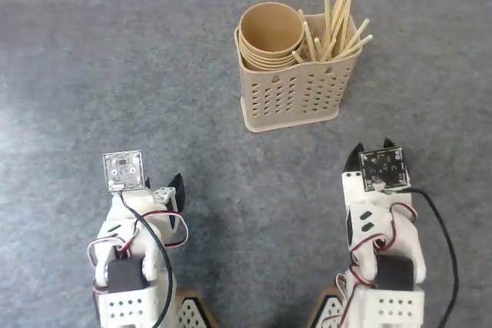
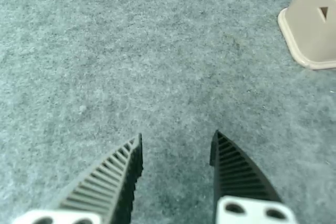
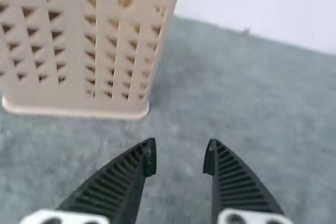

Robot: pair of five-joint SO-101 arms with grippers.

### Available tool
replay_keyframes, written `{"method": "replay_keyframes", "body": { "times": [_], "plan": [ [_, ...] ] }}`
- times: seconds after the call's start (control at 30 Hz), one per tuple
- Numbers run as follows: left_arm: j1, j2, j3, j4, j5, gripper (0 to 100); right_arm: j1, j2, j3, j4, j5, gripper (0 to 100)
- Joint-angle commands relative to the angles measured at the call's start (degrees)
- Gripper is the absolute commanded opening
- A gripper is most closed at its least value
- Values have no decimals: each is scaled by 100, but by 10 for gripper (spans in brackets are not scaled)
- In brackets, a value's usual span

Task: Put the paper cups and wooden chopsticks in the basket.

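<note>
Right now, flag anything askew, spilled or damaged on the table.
Nothing stands out. The basket stands upright on the grey mat, with the paper cups nested in one side and the wooden chopsticks leaning, fanned out, in the other, their lower ends inside.

My left arm (image 1: 131, 255) and right arm (image 1: 384, 255): white printed shells, black servos, looping red, white and black cables. A pale camera board (image 1: 123, 170) caps my left wrist, a black camera board (image 1: 383, 168) my right. The left gripper (image 2: 177, 136) and right gripper (image 3: 180, 142) have black, ribbed, pointed fingers (image 2: 113, 174) on white mounts.
</note>
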Motion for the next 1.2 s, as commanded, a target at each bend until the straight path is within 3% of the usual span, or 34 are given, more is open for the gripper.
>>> {"method": "replay_keyframes", "body": {
  "times": [0.0,0.2,0.3,0.63,0.73,0.77,1.17],
  "plan": [
    [62,-62,-22,79,62,195,40,-66,141,-127,-26,159],
    [738,-70,-22,466,35,195,-22,-66,510,-119,-1565,158],
    [879,-70,-22,475,26,195,-127,-66,510,356,-1996,155],
    [862,-79,-22,862,26,195,-268,-57,510,2026,-2022,150],
    [853,-79,-22,870,26,195,-268,-57,510,2167,-1996,9],
    [853,-79,-22,853,26,195,-268,-57,510,2220,-1987,2],
    [835,-70,-22,1011,26,194,-145,-57,510,3029,-1987,7]
  ]
}}
